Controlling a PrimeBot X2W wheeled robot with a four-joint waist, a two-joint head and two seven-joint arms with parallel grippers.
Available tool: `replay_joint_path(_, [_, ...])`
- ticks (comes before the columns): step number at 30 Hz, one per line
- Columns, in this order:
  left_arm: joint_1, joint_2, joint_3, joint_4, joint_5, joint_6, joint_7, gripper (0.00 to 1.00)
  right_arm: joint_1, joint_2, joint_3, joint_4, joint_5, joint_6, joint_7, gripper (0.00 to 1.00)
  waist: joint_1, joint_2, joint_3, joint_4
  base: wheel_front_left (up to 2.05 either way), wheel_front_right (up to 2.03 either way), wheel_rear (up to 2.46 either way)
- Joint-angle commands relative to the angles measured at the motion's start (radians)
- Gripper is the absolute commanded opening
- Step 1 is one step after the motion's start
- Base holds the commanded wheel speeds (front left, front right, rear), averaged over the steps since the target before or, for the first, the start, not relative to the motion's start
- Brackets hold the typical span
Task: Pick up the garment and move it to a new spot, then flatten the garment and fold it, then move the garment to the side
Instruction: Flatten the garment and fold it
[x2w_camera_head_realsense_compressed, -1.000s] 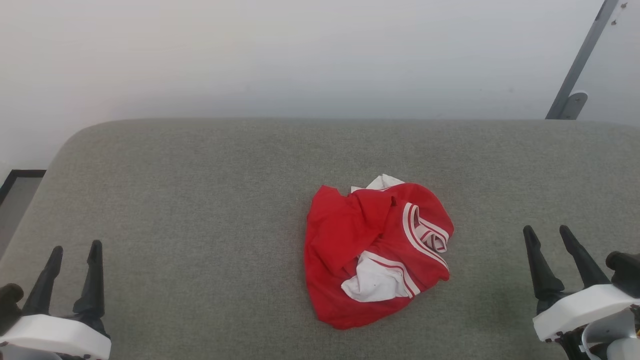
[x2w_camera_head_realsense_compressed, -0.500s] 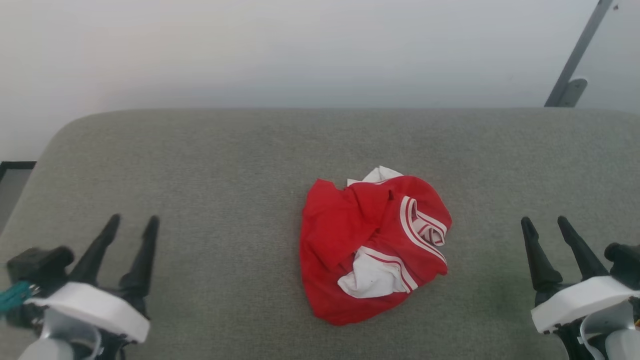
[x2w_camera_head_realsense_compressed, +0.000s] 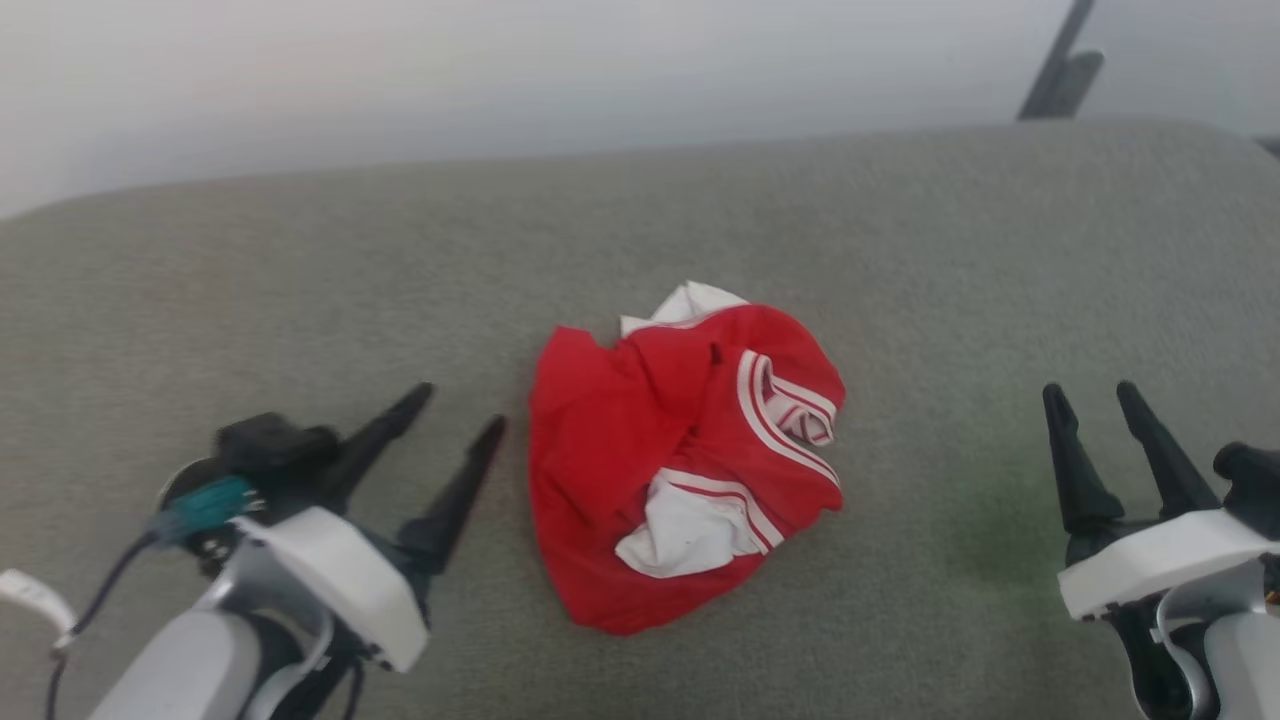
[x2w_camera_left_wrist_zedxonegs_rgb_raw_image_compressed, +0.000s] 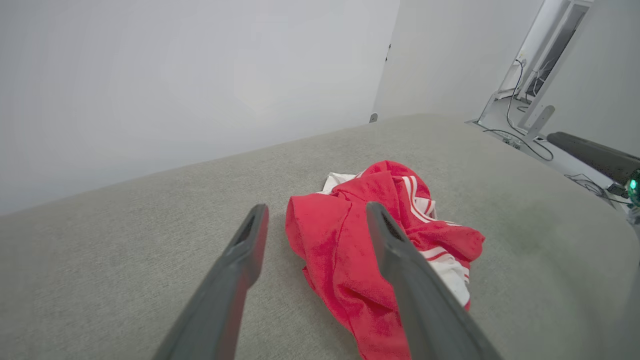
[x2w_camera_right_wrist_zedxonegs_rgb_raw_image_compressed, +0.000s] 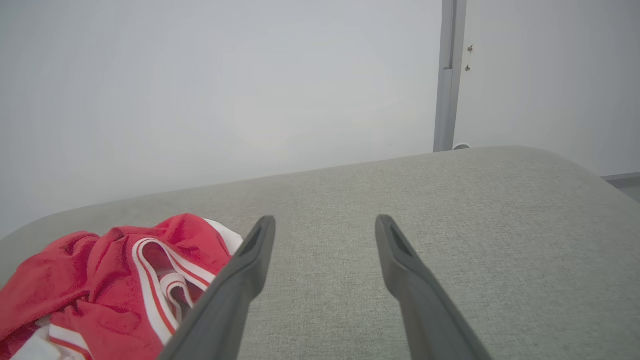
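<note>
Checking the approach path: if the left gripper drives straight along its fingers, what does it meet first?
Can't be told for sure: the red jersey lies ahead of the open left gripper, but height is hard to judge. The tips are above the grey fabric surface, but whether they would brush it first, meet the jersey or pass over it isn't clear.

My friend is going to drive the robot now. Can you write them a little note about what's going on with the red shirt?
Left gripper: open, empty, near the garment, raised to one side of it and not touching.
Right gripper: open, empty, well off to the garment's other side.
Garment: crumpled in a heap on the grey cushion.
Done: nothing yet.
Left to do: pick it up, move it, flatten, fold, set aside.
</note>
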Motion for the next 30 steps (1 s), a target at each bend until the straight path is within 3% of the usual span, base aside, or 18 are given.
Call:
replay_joint_path(1, [-0.020,-0.002,-0.016,-0.008,0.012,-0.008,0.016,1.00,-0.016,0.001,-0.001,0.004,0.001,0.000,-0.009,1.00,0.0000,0.0000,0.037,-0.032,0.00,0.00,0.00])
replay_joint_path(8, [-0.083,-0.009,-0.104,0.018,0.023,-0.024,0.122,1.00,-0.057,0.003,0.012,0.028,0.016,0.000,-0.037,1.00,0.0000,0.0000,0.101,-0.079,0.00,0.00,0.00])
replay_joint_path(24, [-0.201,-0.055,-0.234,0.313,0.010,0.019,0.461,1.00,-0.120,0.000,0.059,0.093,0.043,0.000,-0.075,1.00,0.0000,0.0000,0.159,-0.112,0.00,0.00,0.00])
replay_joint_path(25, [-0.206,-0.063,-0.245,0.329,0.006,0.017,0.475,0.71,-0.124,-0.001,0.062,0.097,0.045,0.000,-0.076,1.00,0.0000,0.0000,0.160,-0.111,0.00,0.00,0.00])
replay_joint_path(26, [-0.213,-0.069,-0.253,0.344,0.000,0.012,0.490,0.09,-0.128,-0.003,0.064,0.100,0.046,0.000,-0.077,1.00,0.0000,0.0000,0.160,-0.111,0.00,0.00,0.00])
replay_joint_path(27, [-0.222,-0.070,-0.261,0.351,0.007,0.007,0.493,0.00,-0.132,-0.003,0.067,0.102,0.046,0.000,-0.079,1.00,0.0000,0.0000,0.160,-0.111,0.00,0.00,0.00])
replay_joint_path(30, [-0.248,-0.060,-0.267,0.362,0.008,-0.005,0.501,0.00,-0.137,-0.006,0.073,0.108,0.050,0.000,-0.085,1.00,0.0000,0.0000,0.158,-0.110,0.00,0.00,0.00])
